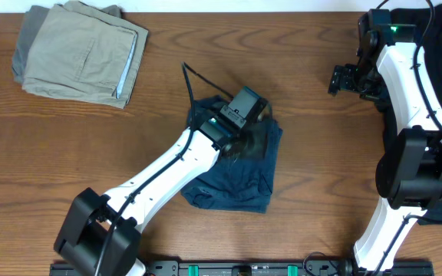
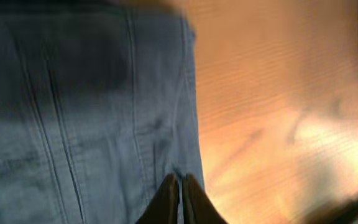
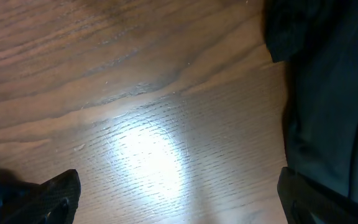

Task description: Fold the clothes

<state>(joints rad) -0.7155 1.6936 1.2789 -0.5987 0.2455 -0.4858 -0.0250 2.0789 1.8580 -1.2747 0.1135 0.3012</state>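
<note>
Navy-blue fabric shorts [image 1: 244, 184] below the left gripper [image 2: 179, 196]
Its jaws are closed; the right gripper [image 3: 179, 202] is spread wide beside black cloth [image 3: 328, 74].

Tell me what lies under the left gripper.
Navy shorts, lying on the table; the left gripper is shut above them. Its arm covers part of them.

Consists of a left arm [image 1: 167, 165] and a right arm [image 1: 409, 84], each made of smooth, rounded white link shells set between bulky black cylindrical joint housings. Carries a thin black cable along each white shell and a small green light on each black wrist block, and mounts on a black base rail [image 1: 244, 268] with green tabs. Ends on the left in the left gripper [image 2: 180, 182], narrow, tapered and matte black.
</note>
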